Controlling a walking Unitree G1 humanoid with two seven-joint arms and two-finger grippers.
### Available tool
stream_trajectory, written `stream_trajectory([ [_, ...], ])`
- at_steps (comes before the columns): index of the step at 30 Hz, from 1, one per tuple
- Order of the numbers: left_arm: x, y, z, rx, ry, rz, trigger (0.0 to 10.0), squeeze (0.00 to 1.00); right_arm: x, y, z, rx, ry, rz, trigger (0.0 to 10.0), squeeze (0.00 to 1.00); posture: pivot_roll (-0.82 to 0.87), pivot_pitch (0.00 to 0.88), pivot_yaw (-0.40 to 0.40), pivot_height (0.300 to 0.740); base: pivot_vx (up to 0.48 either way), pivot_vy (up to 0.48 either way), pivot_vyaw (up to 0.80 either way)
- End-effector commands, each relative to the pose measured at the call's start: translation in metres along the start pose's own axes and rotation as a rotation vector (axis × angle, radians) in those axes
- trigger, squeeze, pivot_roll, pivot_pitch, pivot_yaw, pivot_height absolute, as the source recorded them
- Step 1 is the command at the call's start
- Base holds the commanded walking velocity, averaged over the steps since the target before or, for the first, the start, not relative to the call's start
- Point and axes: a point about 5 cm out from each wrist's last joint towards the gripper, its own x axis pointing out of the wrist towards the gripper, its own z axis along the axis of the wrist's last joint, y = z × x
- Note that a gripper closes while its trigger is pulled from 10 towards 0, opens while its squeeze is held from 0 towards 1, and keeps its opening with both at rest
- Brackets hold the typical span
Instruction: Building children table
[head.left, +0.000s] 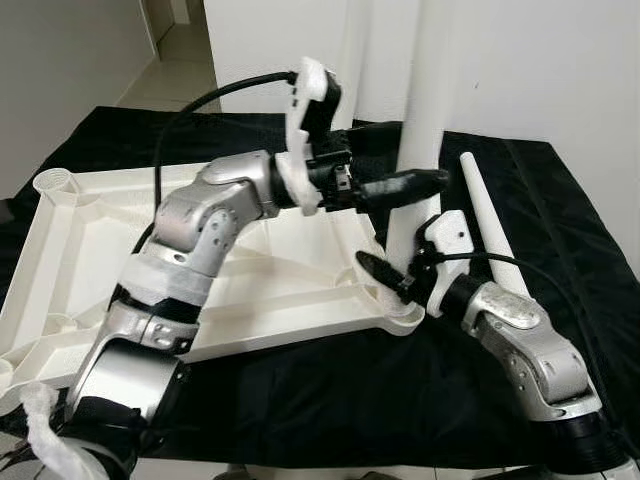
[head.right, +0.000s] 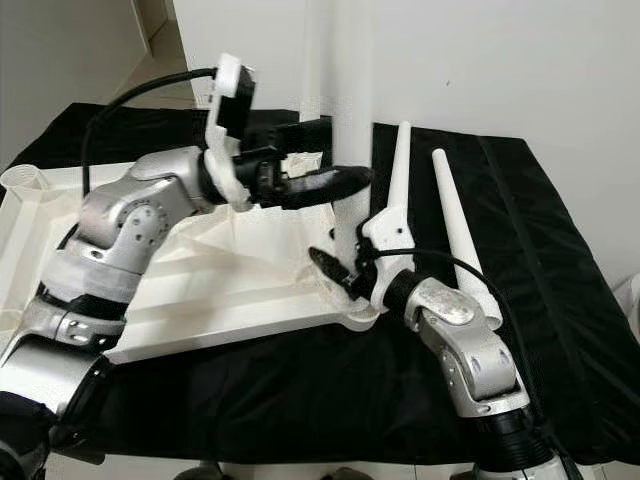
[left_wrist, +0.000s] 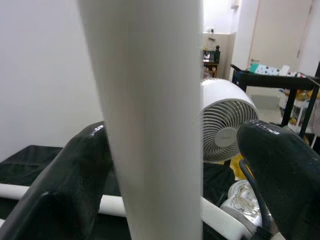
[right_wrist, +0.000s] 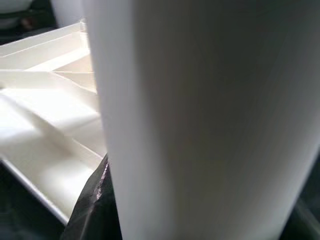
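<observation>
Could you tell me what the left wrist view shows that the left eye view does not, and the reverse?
The left wrist view alone shows a white fan in the room beyond. The left eye view alone shows the upturned white tabletop on the black cloth, the right gripper at the leg's base, and the left gripper higher up. Both show an upright white table leg and a spare leg lying on the cloth.

- A white table top (head.left: 250, 280) is seen, plain and unpatterned.
- White legs are shown: two upright (head.left: 425, 90), two lying (head.right: 455, 225).
- A black cloth (head.left: 330, 390) is spread beneath.
- Silver arms are tipped with black fingers (head.left: 400, 187).
- A white fan (left_wrist: 225, 122) is visible.
</observation>
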Motion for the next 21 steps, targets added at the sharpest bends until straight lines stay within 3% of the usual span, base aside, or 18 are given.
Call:
stream_trajectory([
  [1, 0.005, -0.006, 0.000, 0.039, 0.027, -0.147, 10.0, 0.00, 0.002, 0.000, 0.002, -0.020, 0.011, 0.022, 10.0, 0.00, 0.01, 0.000, -0.008, 0.740, 0.000, 0.000, 0.00],
  [7, 0.014, -0.002, 0.004, 0.016, 0.011, -0.115, 10.0, 0.00, 0.002, 0.000, 0.003, -0.022, 0.018, 0.031, 10.0, 0.00, 0.00, 0.000, -0.008, 0.740, 0.000, 0.000, 0.00],
  [8, 0.014, -0.002, 0.005, 0.023, 0.000, -0.122, 8.9, 0.00, 0.002, 0.000, 0.002, -0.023, 0.023, 0.033, 10.0, 0.00, 0.00, 0.000, -0.008, 0.740, 0.000, 0.000, 0.00],
  [9, 0.014, -0.002, 0.005, 0.023, 0.000, -0.122, 8.9, 0.00, 0.002, 0.000, 0.002, -0.023, 0.023, 0.033, 10.0, 0.00, 0.00, 0.000, -0.008, 0.740, 0.000, 0.000, 0.00],
  [11, 0.014, -0.001, 0.008, 0.034, -0.023, -0.130, 4.4, 0.00, 0.001, 0.000, 0.001, -0.022, 0.031, 0.041, 10.0, 0.00, 0.00, 0.000, -0.007, 0.740, 0.000, 0.000, 0.00],
  [13, 0.014, -0.001, 0.009, 0.034, -0.029, -0.132, 4.4, 0.00, 0.001, 0.001, 0.000, -0.021, 0.034, 0.045, 10.0, 0.00, 0.00, 0.000, -0.007, 0.740, 0.000, 0.000, 0.00],
  [14, 0.014, 0.000, 0.010, 0.023, -0.032, -0.129, 0.0, 0.00, 0.001, 0.001, 0.000, -0.023, 0.037, 0.046, 10.0, 0.00, 0.00, 0.000, -0.007, 0.740, 0.000, 0.000, 0.00],
  [15, 0.013, 0.001, 0.011, 0.014, -0.033, -0.132, 1.0, 0.00, 0.001, 0.000, 0.000, -0.024, 0.039, 0.046, 10.0, 0.00, 0.00, 0.000, -0.006, 0.740, 0.000, 0.000, 0.00],
  [16, 0.012, 0.002, 0.013, 0.008, -0.035, -0.143, 0.0, 0.00, 0.000, 0.000, 0.000, -0.029, 0.042, 0.045, 10.0, 0.00, 0.00, 0.000, -0.006, 0.740, 0.000, 0.000, 0.00],
  [21, 0.011, 0.004, 0.017, 0.009, -0.044, -0.153, 0.0, 0.00, -0.001, -0.002, -0.002, -0.036, 0.049, 0.044, 10.0, 0.00, 0.00, 0.000, -0.007, 0.740, 0.000, 0.000, 0.00],
])
